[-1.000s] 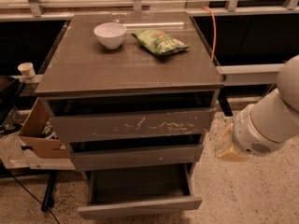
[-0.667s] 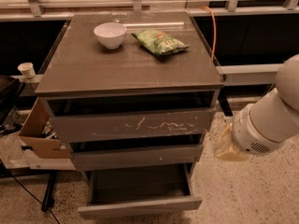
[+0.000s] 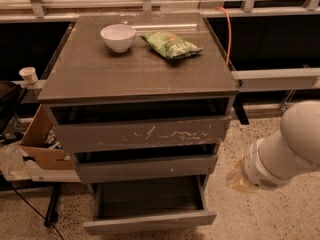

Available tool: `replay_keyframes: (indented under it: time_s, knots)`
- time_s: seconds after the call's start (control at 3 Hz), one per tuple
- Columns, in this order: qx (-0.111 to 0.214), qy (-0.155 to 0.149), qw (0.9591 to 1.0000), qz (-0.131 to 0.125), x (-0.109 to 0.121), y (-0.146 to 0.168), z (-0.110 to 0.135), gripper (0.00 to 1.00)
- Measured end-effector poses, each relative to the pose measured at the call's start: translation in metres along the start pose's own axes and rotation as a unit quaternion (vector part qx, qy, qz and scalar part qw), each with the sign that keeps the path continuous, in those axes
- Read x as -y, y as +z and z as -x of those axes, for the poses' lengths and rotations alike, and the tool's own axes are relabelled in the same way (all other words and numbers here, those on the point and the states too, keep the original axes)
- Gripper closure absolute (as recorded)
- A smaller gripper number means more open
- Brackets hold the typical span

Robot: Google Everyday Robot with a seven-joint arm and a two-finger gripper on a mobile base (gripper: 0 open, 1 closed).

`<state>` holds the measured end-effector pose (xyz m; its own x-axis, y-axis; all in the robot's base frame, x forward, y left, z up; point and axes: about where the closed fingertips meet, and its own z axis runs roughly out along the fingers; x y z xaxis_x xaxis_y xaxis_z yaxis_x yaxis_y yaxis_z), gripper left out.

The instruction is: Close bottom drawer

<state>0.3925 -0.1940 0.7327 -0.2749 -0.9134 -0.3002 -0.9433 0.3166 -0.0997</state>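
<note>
Speckled floor surrounds a grey-brown cabinet [image 3: 140, 79]. Camera view: the white arm [image 3: 287, 151] and its gripper show, hanging just beside the cabinet. The gripper's state cannot be told. Lower than the arm and to its side, the bottom drawer [image 3: 150, 222] stands pulled out, likely awaiting a push on its front.

site: workroom | cues: drawer cabinet [image 3: 140, 74], speckled floor [image 3: 260, 219], cardboard box [image 3: 42, 144], cable [image 3: 229, 34] | pincer: visible, lower right

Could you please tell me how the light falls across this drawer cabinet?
Camera view: dim, warm light; a pale glare streak on the cabinet top beside the white bowl; the box of the open bottom drawer lies shadowed; the lit shelf behind the cabinet is brightest; the gripper is in frame.
</note>
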Motion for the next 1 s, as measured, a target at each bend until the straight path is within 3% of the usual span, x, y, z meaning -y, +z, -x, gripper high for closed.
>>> replay_keyframes:
  time_s: [0.33,0.67,1.0]
  knots:
    - [0.004,0.007,1.0000,-0.002,-0.007,0.053,-0.019,1.00]
    - [0.033,0.006,0.9992,0.021,-0.021,0.155,-0.041,1.00]
    - [0.034,0.005,0.9992,0.022,-0.023,0.161,-0.041,1.00]
